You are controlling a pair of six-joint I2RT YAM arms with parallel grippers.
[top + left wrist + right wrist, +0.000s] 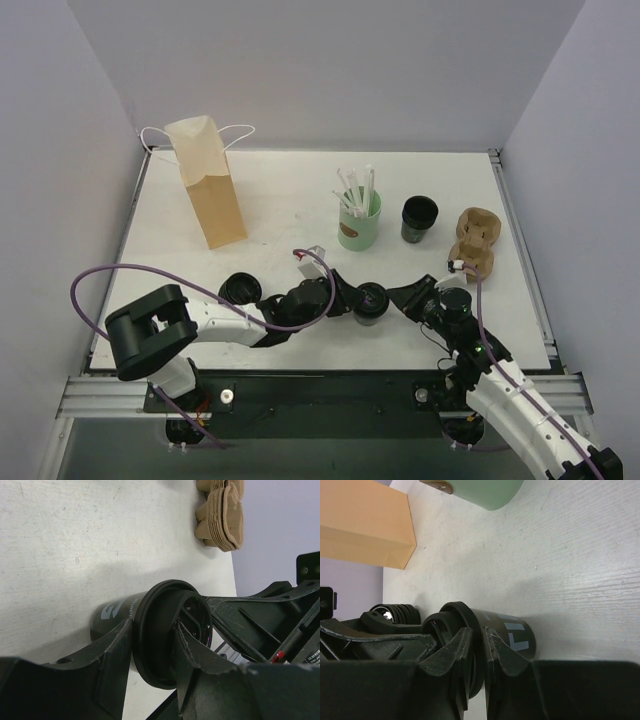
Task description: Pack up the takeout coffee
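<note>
At the table's (300, 200) near edge, left gripper (155, 632) clasps the takeout coffee (371, 302); right gripper (479, 640) pinches its lid (457, 611).

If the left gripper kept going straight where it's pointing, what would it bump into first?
The black cup, already between the left gripper's fingers; just past it, probably the right gripper, pointing back.

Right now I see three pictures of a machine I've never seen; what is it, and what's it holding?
Two robot arms are bolted at the near edge of a white table. One picture looks down from above; the others are wrist cameras. On the table: a tan paper bag, a mint-green cup of white straws, an open black cup, brown pulp carriers, stacked black lids. Both arms meet at a small black paper cup with a black plastic lid: the left gripper clasps it, the right gripper pinches its lid rim.
</note>
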